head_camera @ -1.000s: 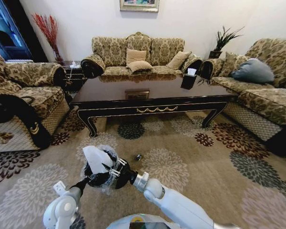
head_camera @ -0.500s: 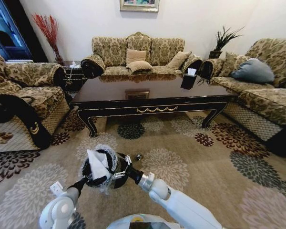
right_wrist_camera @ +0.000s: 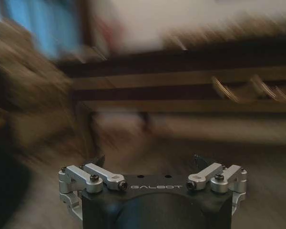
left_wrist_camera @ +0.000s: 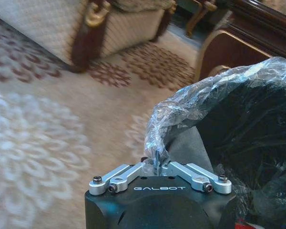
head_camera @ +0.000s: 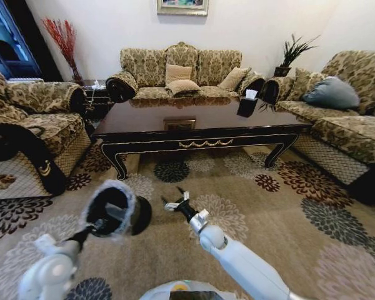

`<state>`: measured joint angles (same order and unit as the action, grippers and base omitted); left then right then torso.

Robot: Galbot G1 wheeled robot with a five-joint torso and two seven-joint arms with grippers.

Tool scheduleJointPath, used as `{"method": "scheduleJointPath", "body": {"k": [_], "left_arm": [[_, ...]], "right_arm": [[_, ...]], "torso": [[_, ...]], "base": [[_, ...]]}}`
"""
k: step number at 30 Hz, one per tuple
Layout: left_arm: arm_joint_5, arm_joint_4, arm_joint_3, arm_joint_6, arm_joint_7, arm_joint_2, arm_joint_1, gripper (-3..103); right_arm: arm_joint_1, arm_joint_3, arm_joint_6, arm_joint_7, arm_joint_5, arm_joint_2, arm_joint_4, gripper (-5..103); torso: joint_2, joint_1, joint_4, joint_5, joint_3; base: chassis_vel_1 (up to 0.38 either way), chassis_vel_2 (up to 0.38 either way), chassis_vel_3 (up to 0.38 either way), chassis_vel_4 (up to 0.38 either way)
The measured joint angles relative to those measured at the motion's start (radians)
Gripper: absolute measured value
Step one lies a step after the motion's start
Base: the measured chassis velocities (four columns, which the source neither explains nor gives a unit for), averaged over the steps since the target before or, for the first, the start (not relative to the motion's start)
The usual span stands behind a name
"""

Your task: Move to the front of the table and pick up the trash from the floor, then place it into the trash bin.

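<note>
Tissue gone from bin mouth | left end effector (left_wrist_camera: 157,164) clamped on trash bin (head_camera: 114,211) liner | right end effector (head_camera: 175,201) apparently apart, empty

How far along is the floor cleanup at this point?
Done: the robot stands before the table. In hand: the left gripper is shut on the trash bin liner's rim, holding it up; the right gripper is open and empty beside it. Left: no trash is visible on the carpet; bin contents cannot be judged.

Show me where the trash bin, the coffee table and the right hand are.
trash bin (head_camera: 115,215): head view, on its dark inner wall.
table (head_camera: 194,119): head view, on the bare glossy top.
right hand (head_camera: 174,201): head view, midway between its fingertips.
</note>
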<state>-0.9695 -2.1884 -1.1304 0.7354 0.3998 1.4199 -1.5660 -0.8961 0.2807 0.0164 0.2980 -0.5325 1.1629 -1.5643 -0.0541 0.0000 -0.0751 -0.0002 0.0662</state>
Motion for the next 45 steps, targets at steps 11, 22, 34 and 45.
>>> {"method": "scheduleJointPath", "body": {"k": [11, 22, 34, 45], "left_arm": [[-0.022, 0.052, -0.129, 0.000, 0.001, -0.070, -0.041, 2], [-0.015, 0.077, -0.193, 0.000, -0.001, -0.100, -0.098, 2], [-0.016, 0.035, -0.212, 0.000, -0.006, -0.065, -0.141, 2], [-0.014, 0.014, -0.203, 0.000, -0.006, -0.059, -0.145, 2]], "right_arm": [[0.102, 0.026, -0.131, 0.198, -0.130, 0.213, 0.321, 100], [0.146, -0.071, 0.007, 0.103, 0.082, 0.337, 0.647, 100], [0.225, -0.242, 0.039, 0.177, -0.059, 0.452, 0.843, 100], [0.256, -0.317, 0.039, 0.125, -0.116, 0.448, 0.937, 100]], "torso": [[0.000, 0.000, -0.0001, -0.0001, 0.000], [0.000, 0.000, -0.0003, -0.0001, 0.000], [0.000, 0.000, -0.0004, 0.0001, 0.000], [0.000, 0.000, 0.0000, 0.0003, 0.000]], "base": [[0.000, 0.000, 0.000, 0.000], [0.000, 0.000, 0.000, 0.000], [0.000, 0.000, 0.000, 0.000], [0.000, 0.000, 0.000, 0.000]]}}
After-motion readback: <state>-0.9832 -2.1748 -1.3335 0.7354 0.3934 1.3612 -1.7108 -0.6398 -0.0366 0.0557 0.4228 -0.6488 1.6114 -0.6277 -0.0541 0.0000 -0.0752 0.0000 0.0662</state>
